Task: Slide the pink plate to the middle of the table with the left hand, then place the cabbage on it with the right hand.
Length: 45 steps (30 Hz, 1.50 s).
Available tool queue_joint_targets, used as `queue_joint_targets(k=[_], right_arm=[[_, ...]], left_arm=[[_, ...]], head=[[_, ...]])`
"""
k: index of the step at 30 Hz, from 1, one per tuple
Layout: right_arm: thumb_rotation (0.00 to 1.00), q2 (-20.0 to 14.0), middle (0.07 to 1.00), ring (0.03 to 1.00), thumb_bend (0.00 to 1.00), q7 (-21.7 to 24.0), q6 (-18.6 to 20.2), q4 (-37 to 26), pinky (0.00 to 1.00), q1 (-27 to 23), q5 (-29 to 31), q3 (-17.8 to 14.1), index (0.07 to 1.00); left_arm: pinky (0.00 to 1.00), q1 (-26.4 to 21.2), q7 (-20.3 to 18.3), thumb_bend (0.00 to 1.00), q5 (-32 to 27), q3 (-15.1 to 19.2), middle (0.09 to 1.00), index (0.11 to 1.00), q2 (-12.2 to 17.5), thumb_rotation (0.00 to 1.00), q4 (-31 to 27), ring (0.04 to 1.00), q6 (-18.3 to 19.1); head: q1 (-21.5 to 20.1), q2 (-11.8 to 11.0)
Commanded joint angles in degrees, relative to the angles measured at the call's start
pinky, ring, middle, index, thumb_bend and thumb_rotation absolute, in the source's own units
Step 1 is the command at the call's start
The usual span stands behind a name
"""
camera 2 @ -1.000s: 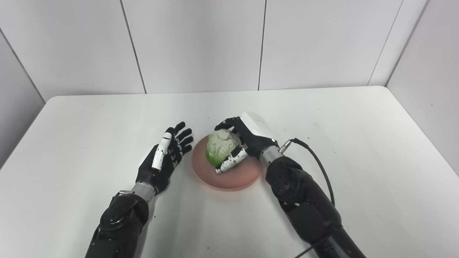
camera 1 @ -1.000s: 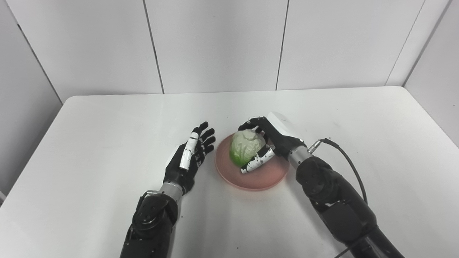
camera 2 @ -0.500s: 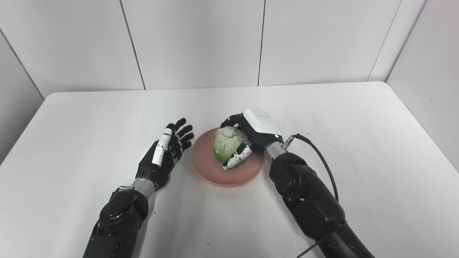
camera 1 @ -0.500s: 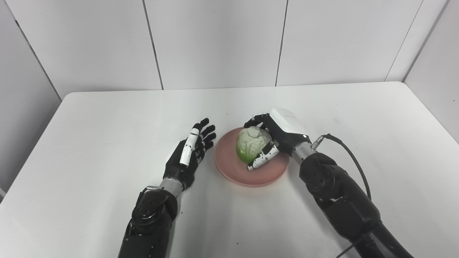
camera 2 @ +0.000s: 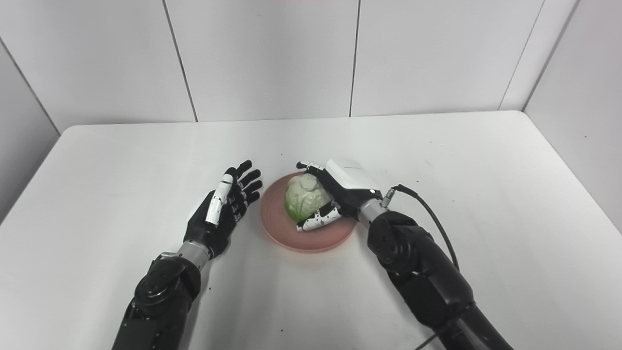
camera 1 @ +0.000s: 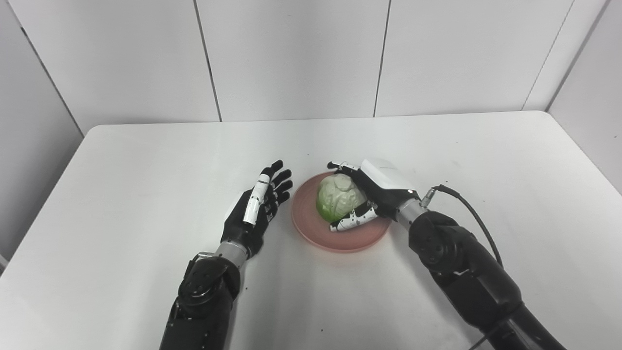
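The pale green cabbage rests on the pink plate near the middle of the white table. My right hand is cupped round the cabbage from the right. Its fingers reach behind the cabbage and its thumb lies low along the front, over the plate. The grip looks loose, but the hand still encloses the cabbage. My left hand lies open, palm up, just left of the plate's rim and apart from it, holding nothing.
A black cable loops off my right wrist over the table. White wall panels close off the far edge. Bare table stretches to the left, right and front of the plate.
The right hand has stayed round the cabbage on the plate, and its thumb has dropped flatter. The left hand has stayed put. The camera tilted slightly at the start.
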Motion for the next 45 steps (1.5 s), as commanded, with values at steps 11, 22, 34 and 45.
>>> queue_joint_targets(k=[11, 22, 34, 45], right_arm=[[0.58, -1.0, 1.000, 1.000, 1.00, 2.6, -0.1, -4.5, 0.96, -2.2, 1.8, -2.8, 1.000], [0.61, -0.3, 1.000, 0.995, 1.00, -0.3, -0.8, -11.6, 0.87, -1.7, 4.8, -8.4, 1.000], [0.96, 6.1, 0.976, 0.925, 0.97, -15.5, -5.1, -12.7, 0.81, 4.5, 10.0, -17.0, 1.000], [1.00, 17.5, 1.000, 1.000, 0.56, -22.7, -5.0, -6.0, 1.00, 11.1, 28.0, -28.9, 1.000]], left_arm=[[0.94, -0.7, -0.3, 0.47, 0.2, -0.3, 0.931, 0.929, -0.1, 1.00, -1.0, 0.927, 0.0], [0.92, -0.6, -0.6, 0.47, 0.1, -0.1, 0.933, 0.927, 0.0, 1.00, -0.4, 0.923, -0.7], [0.96, -0.6, -0.9, 0.47, -0.3, 0.2, 0.936, 0.928, 0.4, 1.00, -0.6, 0.931, -0.5], [0.98, -0.3, -0.1, 0.46, 0.4, 0.8, 0.948, 0.945, 0.9, 1.00, -0.7, 0.946, -1.7]], head=[[-0.1, -0.1], [-0.6, -1.0], [-1.6, -1.7], [-2.5, -2.4]])
